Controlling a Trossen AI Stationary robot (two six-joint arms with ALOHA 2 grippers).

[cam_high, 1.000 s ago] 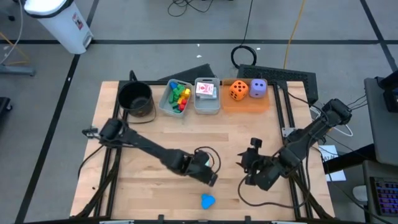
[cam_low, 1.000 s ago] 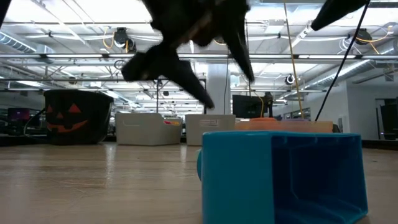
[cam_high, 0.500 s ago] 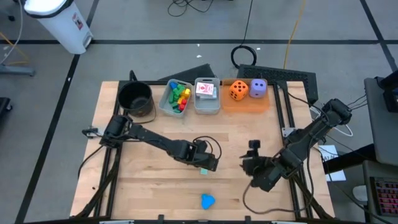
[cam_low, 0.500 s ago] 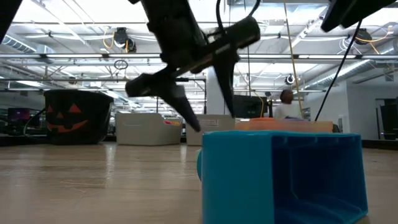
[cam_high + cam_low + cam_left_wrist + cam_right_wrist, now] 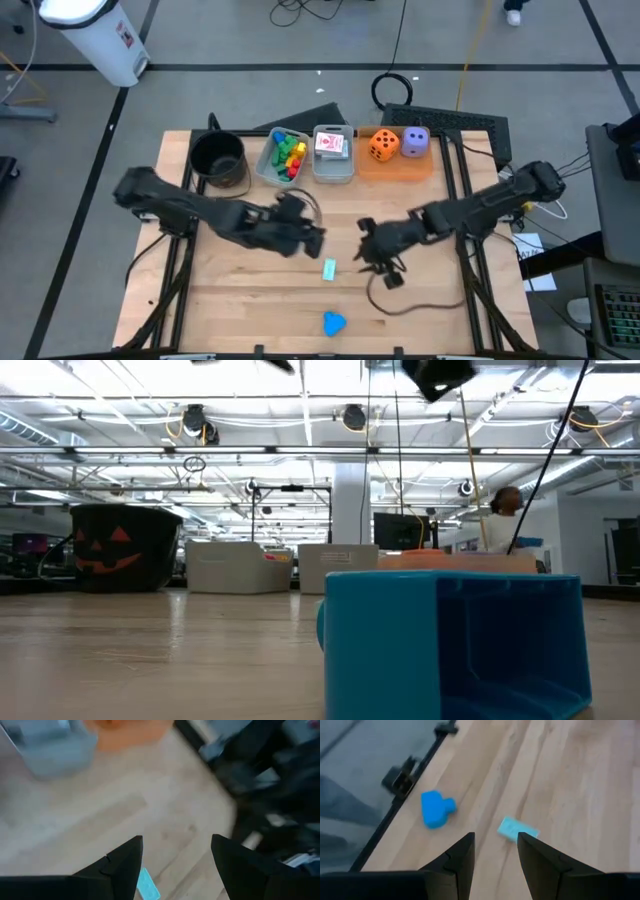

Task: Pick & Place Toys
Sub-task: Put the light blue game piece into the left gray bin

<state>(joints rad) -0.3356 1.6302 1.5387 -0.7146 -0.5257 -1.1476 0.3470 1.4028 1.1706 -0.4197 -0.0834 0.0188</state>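
Note:
A blue plastic block (image 5: 333, 322) lies near the table's near edge; it fills the low view (image 5: 450, 645) and shows in the right wrist view (image 5: 435, 808). A small pale-blue card (image 5: 329, 268) lies flat on the wood behind it, also seen in both wrist views (image 5: 148, 885) (image 5: 516, 828). My left gripper (image 5: 308, 230) is open and empty above the table's middle, slightly left of the card. My right gripper (image 5: 365, 248) is open and empty just right of the card. Other blocks, cards and two dice sit in containers at the far edge.
Along the far edge stand a black pot (image 5: 220, 160), a clear bin of coloured blocks (image 5: 283, 157), a clear bin of cards (image 5: 333, 153) and an orange tray (image 5: 398, 165) with an orange and a purple die. A black cable (image 5: 420, 305) hangs from my right arm.
My left gripper has risen and drawn back from beside the blue block toward the table's far left, and the pale-blue card now lies uncovered where it was. My right gripper has swung from the right side toward the table's middle, near the card.

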